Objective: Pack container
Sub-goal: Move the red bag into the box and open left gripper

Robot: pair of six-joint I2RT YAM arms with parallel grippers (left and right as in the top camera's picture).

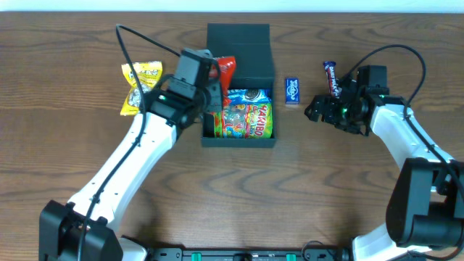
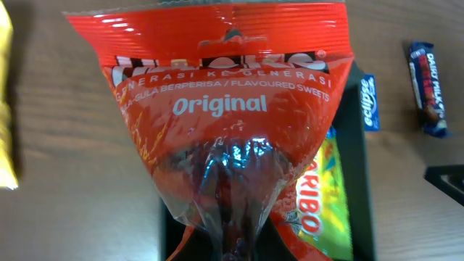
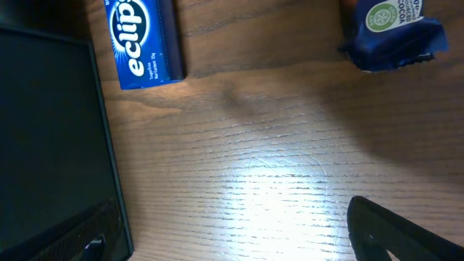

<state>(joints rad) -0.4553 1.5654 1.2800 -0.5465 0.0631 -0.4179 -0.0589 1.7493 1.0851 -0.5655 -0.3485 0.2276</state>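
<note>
The dark teal container (image 1: pixel 271 72) stands open at the table's middle, its lid flap folded back. A colourful Haribo packet (image 1: pixel 246 119) lies inside it and also shows in the left wrist view (image 2: pixel 326 188). My left gripper (image 1: pixel 212 93) is shut on a red sweets packet (image 2: pixel 225 109) and holds it over the container's left side (image 1: pixel 226 70). My right gripper (image 1: pixel 319 110) is open and empty above bare wood, right of the container; two dark fingers show in the right wrist view.
A blue Eclipse gum pack (image 1: pixel 291 90) lies just right of the container. A dark blue chocolate bar (image 1: pixel 332 77) lies further right. A yellow snack packet (image 1: pixel 139 87) lies to the left of the container.
</note>
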